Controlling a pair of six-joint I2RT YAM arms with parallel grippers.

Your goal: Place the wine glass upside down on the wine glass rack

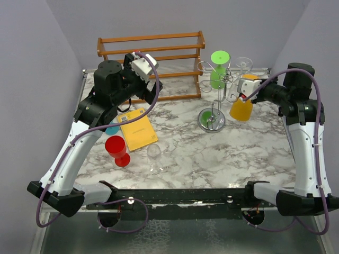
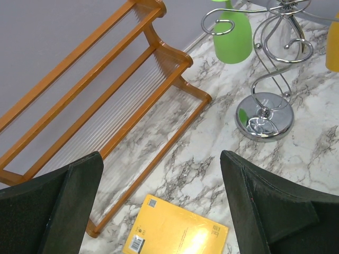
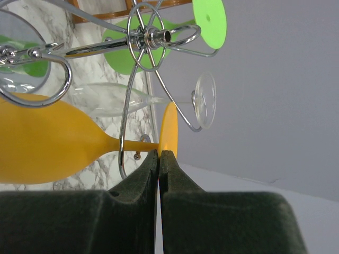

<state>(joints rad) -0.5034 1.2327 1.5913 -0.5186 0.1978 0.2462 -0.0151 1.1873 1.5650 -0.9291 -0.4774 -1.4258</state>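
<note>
Top external, left to right: left pincer (image 2: 160, 159) released, idle above the wooden shelf rack (image 1: 153, 53); wine glass rack (image 1: 213, 120) mid-worktop (image 1: 185, 153); right pincer (image 3: 159, 153) clenched on the yellow wine glass (image 3: 47, 140).
Glass hangs bowl-down at the rack's right side, pinched at the foot's edge. My read: slide the stem fully into the curled wire arm, keep it level and clear of the green glass (image 1: 217, 76), seat the foot, then let go. Glass is opaque yellow, with a thin stem and flat disc foot.
</note>
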